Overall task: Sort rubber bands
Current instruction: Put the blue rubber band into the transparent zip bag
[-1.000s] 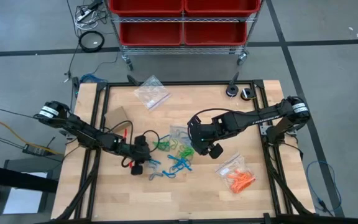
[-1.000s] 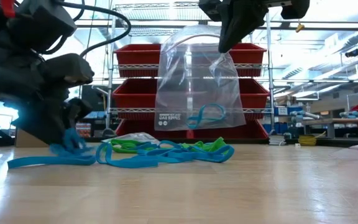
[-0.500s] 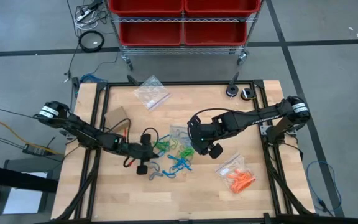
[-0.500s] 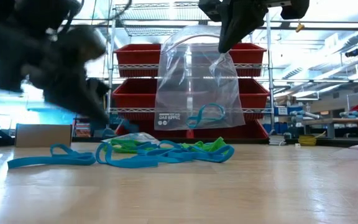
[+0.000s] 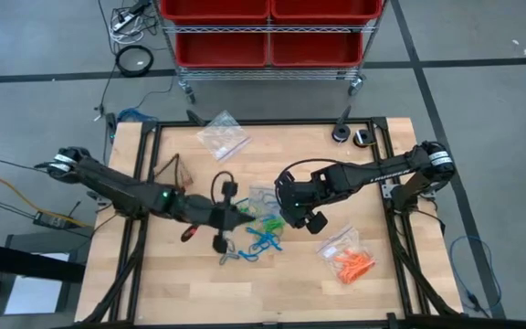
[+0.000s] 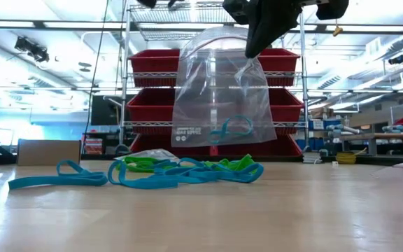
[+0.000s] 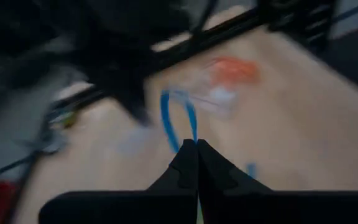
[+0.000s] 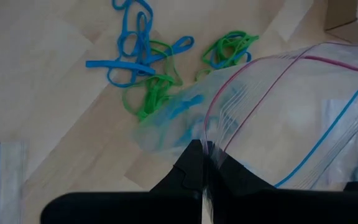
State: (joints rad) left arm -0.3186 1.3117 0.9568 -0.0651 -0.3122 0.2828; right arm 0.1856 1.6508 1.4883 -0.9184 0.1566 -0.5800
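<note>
Left wrist view motion-blurred, orange bag (image 7: 234, 70) indistinct

Blue and green rubber bands (image 5: 261, 230) lie on a pale wood desk (image 5: 290, 274); orange ones (image 5: 352, 263) at four o'clock; red bins (image 5: 268, 27) behind.

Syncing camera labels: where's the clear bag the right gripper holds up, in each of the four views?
High view: bag at table centre, by the right gripper.
Low view: hangs top centre, a blue band inside.
Left wrist view: too blurred to tell.
Right wrist view: fills the picture's right, edge pinched between the fingers.
Shared landmark: loose rubber bands on the table.
</note>
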